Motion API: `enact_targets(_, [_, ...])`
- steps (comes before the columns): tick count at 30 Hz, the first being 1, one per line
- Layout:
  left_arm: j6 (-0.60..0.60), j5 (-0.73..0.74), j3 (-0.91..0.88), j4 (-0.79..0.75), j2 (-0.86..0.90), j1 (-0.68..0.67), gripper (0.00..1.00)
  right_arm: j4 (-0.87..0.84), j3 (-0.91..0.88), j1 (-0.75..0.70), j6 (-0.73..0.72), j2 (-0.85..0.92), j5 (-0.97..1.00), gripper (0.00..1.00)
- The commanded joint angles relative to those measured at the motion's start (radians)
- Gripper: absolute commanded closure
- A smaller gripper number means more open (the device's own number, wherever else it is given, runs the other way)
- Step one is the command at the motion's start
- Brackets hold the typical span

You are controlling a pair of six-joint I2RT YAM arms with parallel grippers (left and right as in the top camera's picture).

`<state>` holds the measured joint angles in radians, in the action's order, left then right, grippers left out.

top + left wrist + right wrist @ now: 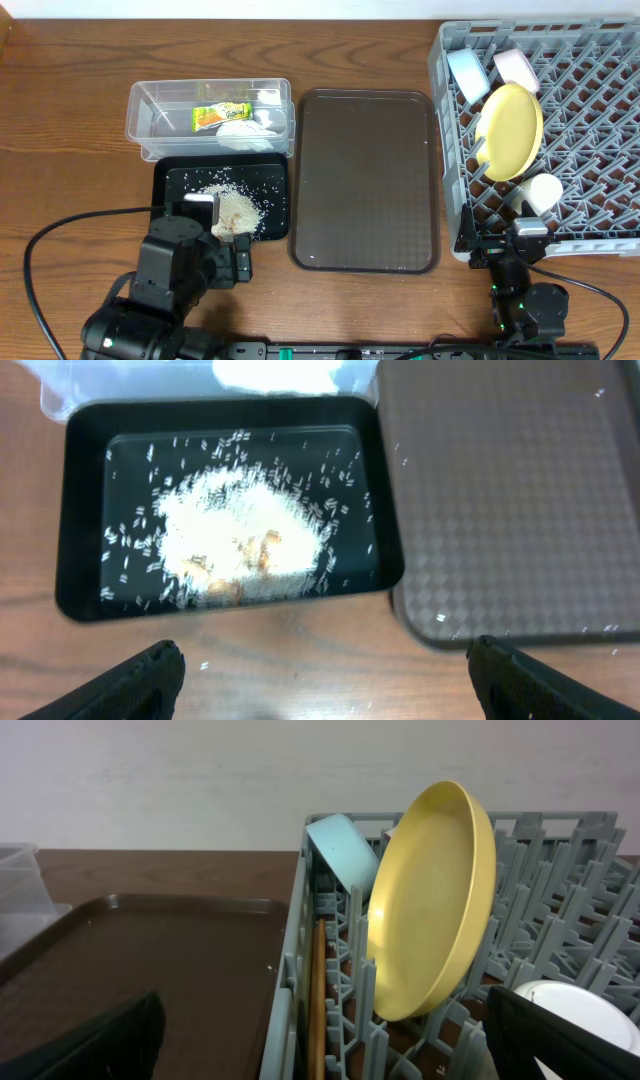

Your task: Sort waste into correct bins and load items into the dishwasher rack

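The clear tub (150,110) holds the green-yellow wrapper (221,115) and white tissue (250,135). In front of it, the black tray (70,510) carries a heap of rice scraps (235,540). My left gripper (325,680) hovers open over bare wood just short of that tray, holding nothing. The grey dishwasher rack (600,150) holds the yellow plate (511,130) on edge, the light blue bowl (466,72), the pale pink bowl (517,68) and the white cup (540,192). Chopsticks (317,1000) lie along the rack's left wall. My right gripper (330,1045) is open and empty at the rack's near left corner.
A large brown serving tray (365,180) lies between the bins and the rack, a few rice grains on its surface. Both arm bases and their black cables (40,260) occupy the table's front edge.
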<state>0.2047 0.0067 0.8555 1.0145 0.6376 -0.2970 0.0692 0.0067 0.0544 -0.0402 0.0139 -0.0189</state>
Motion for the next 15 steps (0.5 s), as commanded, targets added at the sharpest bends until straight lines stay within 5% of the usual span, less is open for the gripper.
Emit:
enact_targets(1, [-0.022,0.001,-0.034,-0.016,-0.042,0.055,0.07,0.003,-0.001,0.011,0.015,-0.007,-0.008,0.01])
enact_targets(15, [-0.068,0.027,-0.614,-0.719,-0.470,0.213,0.07,0.003,-0.001,0.011,0.015,-0.007,-0.008,0.01])
